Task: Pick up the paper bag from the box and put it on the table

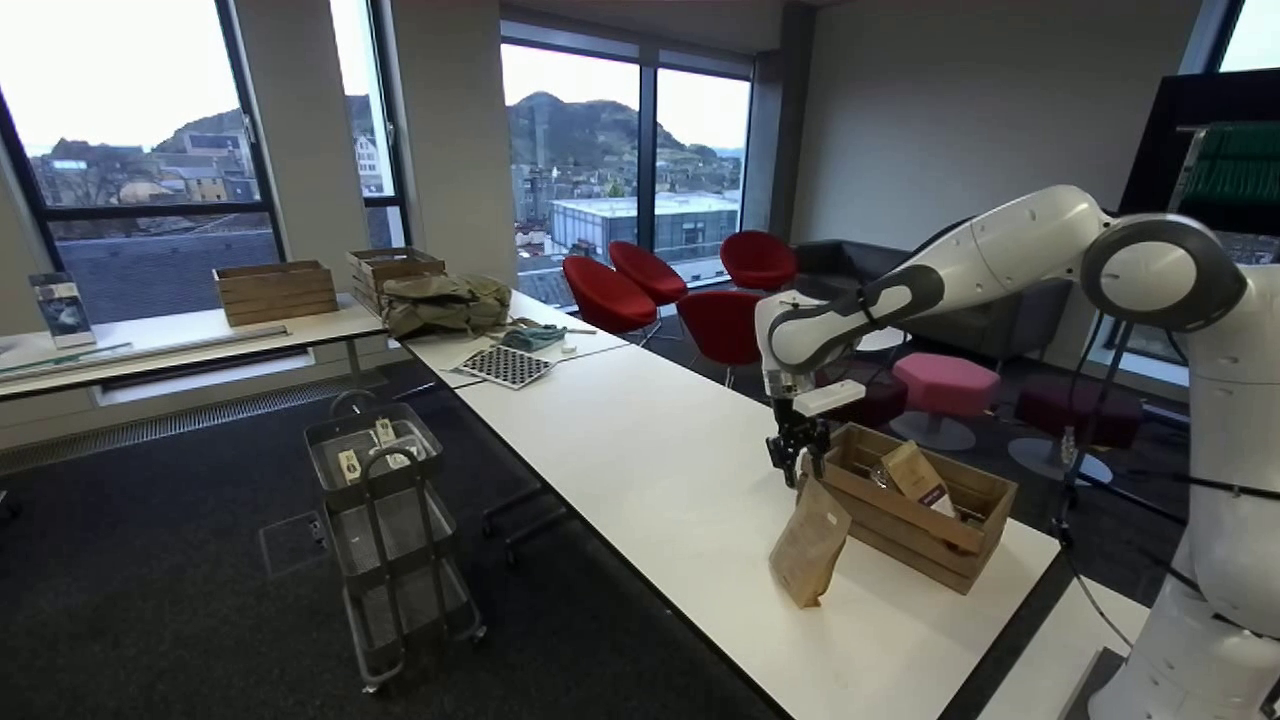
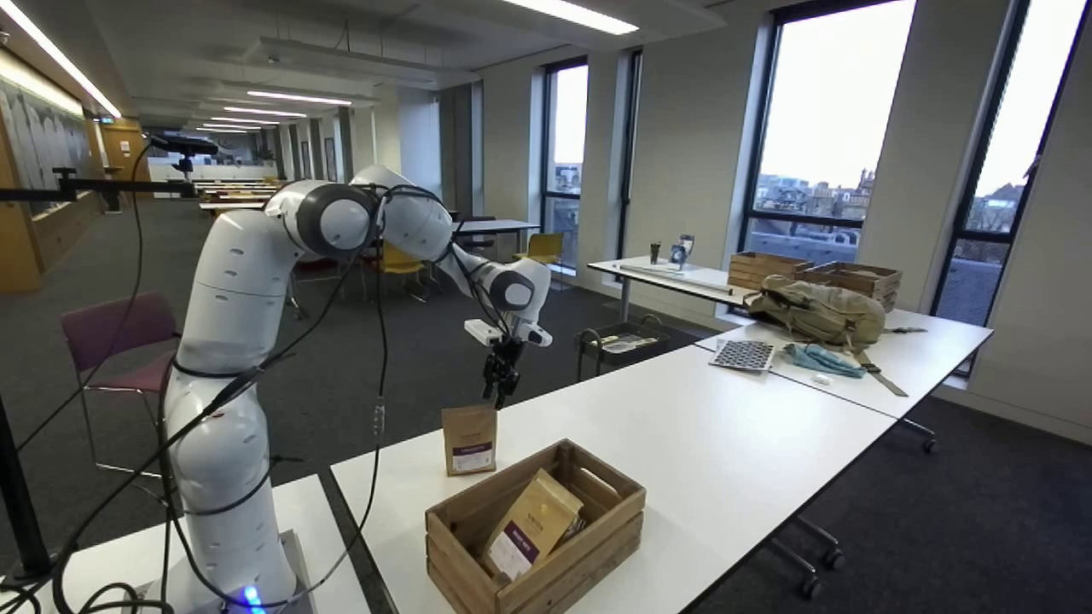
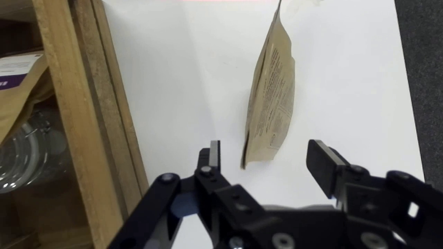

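A brown paper bag (image 1: 812, 548) stands upright on the white table (image 1: 650, 430), beside the wooden box (image 1: 890, 530). It also shows in an exterior view (image 2: 469, 439) with its purple label, and in the wrist view (image 3: 271, 100) between and ahead of the fingers. A similar bag (image 2: 533, 520) leans inside the box (image 2: 589, 550); part of it shows in the wrist view (image 3: 17, 83). My gripper (image 3: 264, 147) is open and empty. It hangs near the standing bag's top in both exterior views (image 1: 803, 478), apart from the bag in the wrist view.
A clear glass jar (image 3: 27, 152) lies in the box under the leaning bag. The box wall (image 3: 74, 121) runs along the left of the wrist view. A backpack (image 1: 450, 303), a patterned sheet (image 1: 507, 366) and a teal cloth (image 2: 823, 360) lie at the table's far end.
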Motion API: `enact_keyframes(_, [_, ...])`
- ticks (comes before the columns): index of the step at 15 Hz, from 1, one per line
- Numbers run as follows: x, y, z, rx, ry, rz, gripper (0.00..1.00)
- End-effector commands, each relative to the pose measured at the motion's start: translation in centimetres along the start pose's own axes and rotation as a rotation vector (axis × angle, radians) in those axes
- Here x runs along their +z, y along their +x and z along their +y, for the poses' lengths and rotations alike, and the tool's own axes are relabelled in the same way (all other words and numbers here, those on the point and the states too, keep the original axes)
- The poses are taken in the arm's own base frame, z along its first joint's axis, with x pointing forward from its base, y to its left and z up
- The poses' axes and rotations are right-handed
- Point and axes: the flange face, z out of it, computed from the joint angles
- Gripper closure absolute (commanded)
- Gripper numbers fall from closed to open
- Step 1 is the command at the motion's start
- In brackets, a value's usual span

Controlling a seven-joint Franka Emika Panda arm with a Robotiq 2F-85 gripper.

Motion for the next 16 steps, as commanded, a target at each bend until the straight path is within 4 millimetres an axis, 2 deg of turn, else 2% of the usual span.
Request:
enact_keyframes(1, [-4.6,-2.4,2.1,0.024,-0.04,0.092,0.01])
enact_keyframes(3, [-6.7,-3.3,3.5,0.038,-0.031,0.134,0.0])
enact_keyframes(6, [-9.3,-4.0,6.4,0.137,0.09,0.156,0.0])
enact_keyframes(7, [-8.3,-2.5,4.3,0.074,0.031,0.148,0.0])
enact_keyframes(9, [-8.8,-2.6,4.9,0.082,0.039,0.157,0.0])
enact_keyframes(16, [-7.7,-2.2,4.1,0.071,0.032,0.137,0.0])
